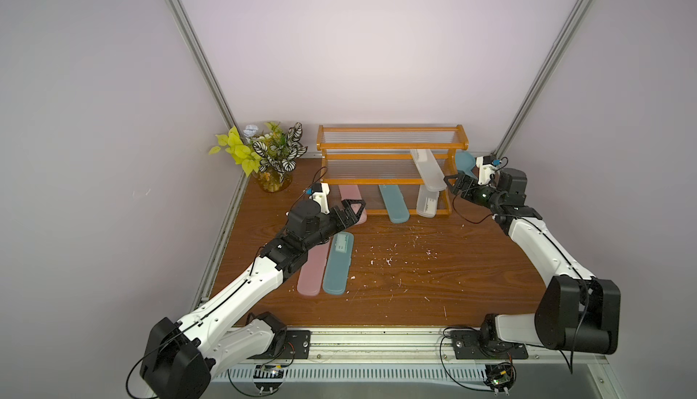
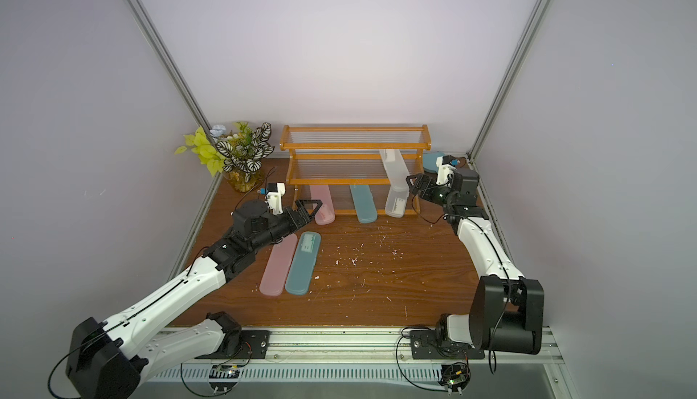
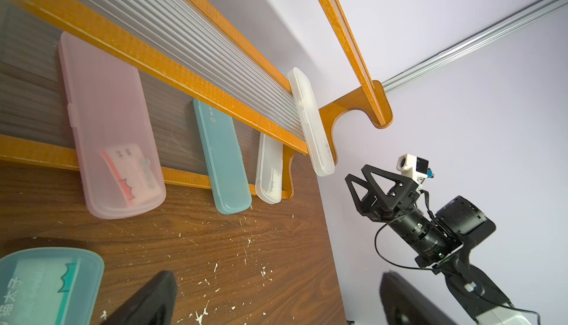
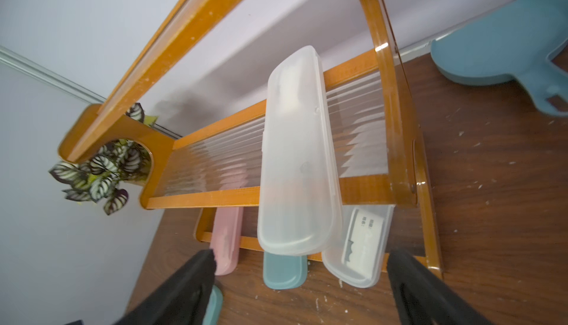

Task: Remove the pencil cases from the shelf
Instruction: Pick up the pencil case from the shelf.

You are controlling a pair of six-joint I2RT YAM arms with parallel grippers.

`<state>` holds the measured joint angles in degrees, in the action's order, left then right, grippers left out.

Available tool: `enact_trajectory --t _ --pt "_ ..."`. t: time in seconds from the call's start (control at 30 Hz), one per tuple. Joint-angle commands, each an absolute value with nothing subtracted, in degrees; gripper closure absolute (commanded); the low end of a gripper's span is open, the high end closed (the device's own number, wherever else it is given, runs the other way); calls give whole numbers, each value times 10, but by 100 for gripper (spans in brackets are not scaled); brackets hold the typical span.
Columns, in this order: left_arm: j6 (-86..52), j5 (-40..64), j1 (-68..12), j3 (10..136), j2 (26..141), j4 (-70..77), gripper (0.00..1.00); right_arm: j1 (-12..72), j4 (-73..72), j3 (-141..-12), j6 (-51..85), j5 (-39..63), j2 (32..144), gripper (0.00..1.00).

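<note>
Nearest, a translucent pink pencil case (image 1: 313, 269) and a teal one (image 1: 338, 265) lie on the brown wooden table (image 1: 415, 284). Beyond, the left gripper (image 1: 356, 210) hovers empty, jaws spread, over a pink case (image 1: 349, 193) on the bottom tier of the orange-framed ribbed shelf (image 1: 392, 146), beside a teal case (image 1: 394, 203) and a frosted clear case (image 1: 427, 204). Farthest, the right gripper (image 1: 449, 184), spread and empty, faces a frosted case (image 4: 296, 154) overhanging the middle tier: probably light, stiff, slick, best pinched across its narrow width.

You have three cases (image 1: 394, 204) on the bottom tier of the shelf (image 1: 392, 147), one case (image 1: 426, 169) on its middle tier at right, and two cases (image 1: 338, 265) on the table (image 1: 433, 284) before its left end.
</note>
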<state>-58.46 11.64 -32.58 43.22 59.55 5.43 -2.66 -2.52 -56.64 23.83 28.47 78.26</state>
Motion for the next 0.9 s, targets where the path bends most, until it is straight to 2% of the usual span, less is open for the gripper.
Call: enact_trajectory --t 0.0,0.23,0.4,0.87 --pt "-571 104 -331 429 583 36 2 -24 -18 -613 172 267 793 4" --pt "-567 97 -328 423 563 17 2 -15 57 -707 166 297 874 4" --pt "-572 96 -320 409 544 13 2 11 73 -729 146 279 896 4" --pt "-570 102 -297 406 518 -12 2 78 80 -739 107 127 914 4"
